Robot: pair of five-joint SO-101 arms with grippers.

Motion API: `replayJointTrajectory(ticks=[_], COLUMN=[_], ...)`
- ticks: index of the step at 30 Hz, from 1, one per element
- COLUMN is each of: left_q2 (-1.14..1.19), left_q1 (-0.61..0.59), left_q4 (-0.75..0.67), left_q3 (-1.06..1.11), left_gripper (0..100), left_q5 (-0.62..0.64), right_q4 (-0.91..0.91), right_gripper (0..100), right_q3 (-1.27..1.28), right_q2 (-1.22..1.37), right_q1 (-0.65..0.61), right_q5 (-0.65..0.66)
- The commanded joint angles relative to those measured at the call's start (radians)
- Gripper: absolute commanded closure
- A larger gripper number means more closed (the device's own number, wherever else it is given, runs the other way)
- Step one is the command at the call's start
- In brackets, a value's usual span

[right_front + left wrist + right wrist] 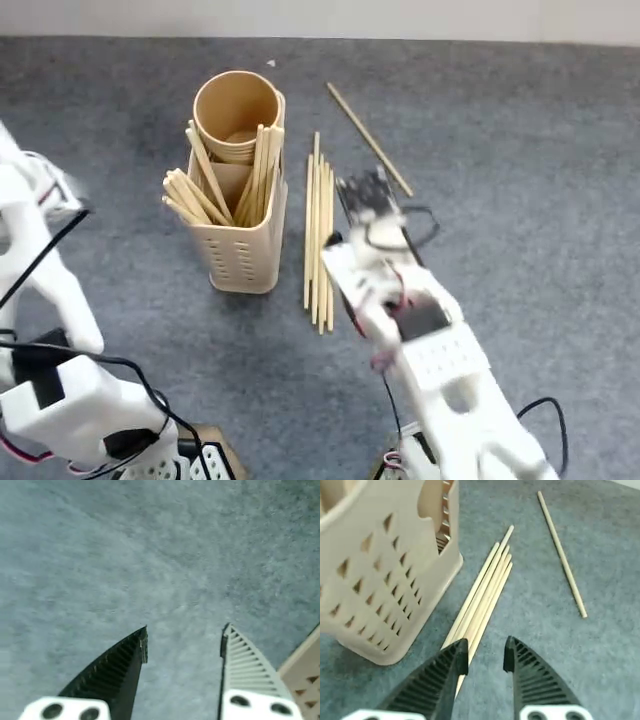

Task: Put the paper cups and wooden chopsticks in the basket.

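A beige perforated basket point(243, 245) stands upright mid-table, holding stacked paper cups point(237, 112) and several wooden chopsticks point(205, 190). A bundle of chopsticks point(318, 235) lies on the grey carpet just right of the basket, and a single chopstick point(368, 138) lies farther back right. My right gripper point(365, 198) hovers just right of the bundle; in its wrist view the gripper point(485, 651) is open with a narrow, empty gap over the bundle's near end point(482, 597). My left gripper point(184, 634) is open over bare carpet, with a basket corner point(305, 675) at the edge.
The left arm point(45, 290) stands at the table's left side, away from the basket. Black cables point(425, 225) trail beside the right arm. The basket wall point(380, 575) rises close beside the right gripper. Grey carpet covers the table.
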Motion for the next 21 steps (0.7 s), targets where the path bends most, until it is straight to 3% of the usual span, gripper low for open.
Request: replayJointTrajectory(ticks=[1, 10, 21], left_q2=[-0.008, -0.01, -0.01], left_q1=[0.048, 0.047, 0.048], left_q4=[-0.083, -0.216, -0.213], left_q3=[0.056, 0.166, 0.171], left_gripper=[73, 73, 73], left_q5=[0.089, 0.115, 0.115], right_q4=[-0.042, -0.12, -0.088], right_gripper=[86.8, 86.8, 88.2], right_q3=[-0.171, -0.378, -0.401], right_q2=[0.295, 0.792, 0.846], right_q1=[-0.004, 0.001, -0.001], right_q5=[-0.021, -0.063, -0.063])
